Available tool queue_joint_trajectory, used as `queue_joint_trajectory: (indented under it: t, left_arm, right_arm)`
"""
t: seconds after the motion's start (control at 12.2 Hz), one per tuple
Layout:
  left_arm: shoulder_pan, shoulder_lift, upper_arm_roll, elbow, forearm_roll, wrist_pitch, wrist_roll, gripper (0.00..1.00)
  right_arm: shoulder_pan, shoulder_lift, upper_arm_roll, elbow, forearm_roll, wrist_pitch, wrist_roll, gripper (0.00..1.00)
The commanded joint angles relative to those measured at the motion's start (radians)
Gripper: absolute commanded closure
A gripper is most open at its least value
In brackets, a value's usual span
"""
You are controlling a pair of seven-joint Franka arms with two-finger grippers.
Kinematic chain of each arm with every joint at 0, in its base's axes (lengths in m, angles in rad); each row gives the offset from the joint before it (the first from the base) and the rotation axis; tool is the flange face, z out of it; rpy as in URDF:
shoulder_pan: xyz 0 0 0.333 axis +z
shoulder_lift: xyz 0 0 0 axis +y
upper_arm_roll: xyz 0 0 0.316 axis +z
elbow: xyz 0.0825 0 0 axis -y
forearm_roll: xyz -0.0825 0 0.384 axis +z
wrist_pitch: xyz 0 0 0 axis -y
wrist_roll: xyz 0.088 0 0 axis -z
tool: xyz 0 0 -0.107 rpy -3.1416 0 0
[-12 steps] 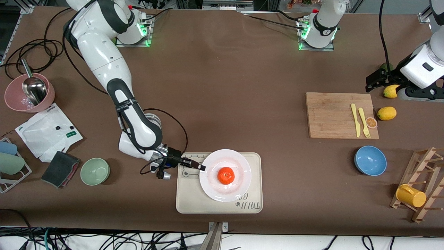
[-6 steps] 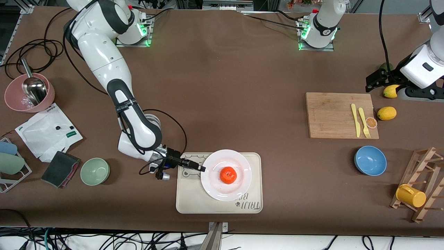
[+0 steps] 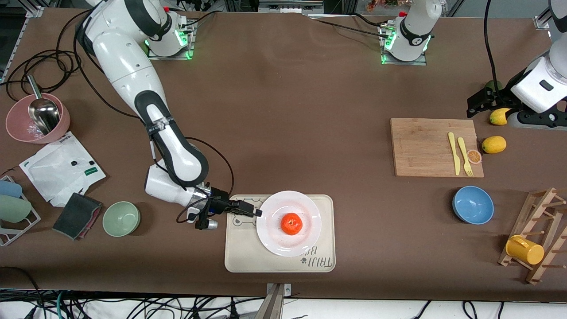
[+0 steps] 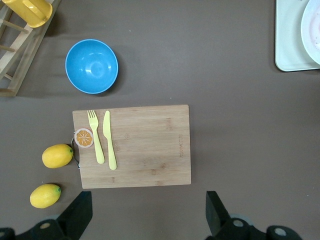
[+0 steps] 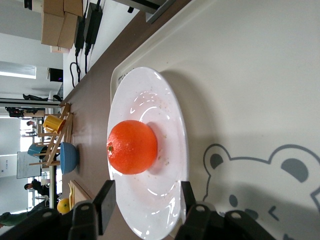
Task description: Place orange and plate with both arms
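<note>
The white plate (image 3: 283, 246) lies on the cream bear tray (image 3: 239, 259), near the table's front-camera edge. The orange (image 3: 292, 223) rests at the plate's middle. My right gripper (image 3: 257, 213) is low at the plate's rim on the side toward the right arm's end. It is open, with its fingers above the rim. The right wrist view shows the gripper (image 5: 145, 202), the plate (image 5: 145, 90), the orange (image 5: 132, 146) and the tray (image 5: 250, 75). My left gripper (image 4: 148, 197) waits open and empty, high over bare table beside the cutting board (image 4: 145, 145).
The cutting board (image 3: 425, 146) holds a yellow knife and fork and an orange slice (image 3: 474, 156); lemons (image 3: 494, 144) lie beside it. A blue bowl (image 3: 473, 204), a rack with a yellow mug (image 3: 525, 249), a green bowl (image 3: 121, 218) and a pink bowl (image 3: 17, 128) stand around.
The orange has shifted slightly on the plate toward the left arm's end. The right arm's wrist and elbow have drawn back a little; its fingers stay at the rim. The left arm has not moved.
</note>
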Motion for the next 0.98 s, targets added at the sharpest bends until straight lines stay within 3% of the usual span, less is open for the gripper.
queue_joint_trajectory:
  t: [0.0,0.16,0.41,0.49,0.65,0.9]
  left_arm:
    - [0.000,-0.004,0.001,0.004,0.027,-0.011,0.015,0.00]
    - [0.000,-0.004,0.001,0.004,0.027,-0.011,0.015,0.00]
    - [0.000,-0.004,0.001,0.004,0.027,-0.011,0.015,0.00]
    - [0.000,-0.004,0.001,0.004,0.027,-0.011,0.015,0.00]
    - [0.000,-0.004,0.001,0.004,0.027,-0.011,0.015,0.00]
    - [0.000,-0.004,0.001,0.004,0.027,-0.011,0.015,0.00]
  right_arm:
    - [-0.011,-0.169,-0.027,-0.201,-0.062,-0.011,0.015,0.39]
    - [-0.023,-0.322,-0.050,-0.373,-0.153,-0.043,0.016,0.39]
    - [-0.061,-0.554,-0.077,-0.634,-0.206,-0.104,0.011,0.34]
    - [-0.094,-0.613,-0.077,-0.683,-0.252,-0.142,0.014,0.25]
    - [-0.141,-0.700,-0.114,-0.711,-0.358,-0.294,0.018,0.01]
    - [-0.141,-0.803,-0.212,-0.696,-0.554,-0.448,0.031,0.00]
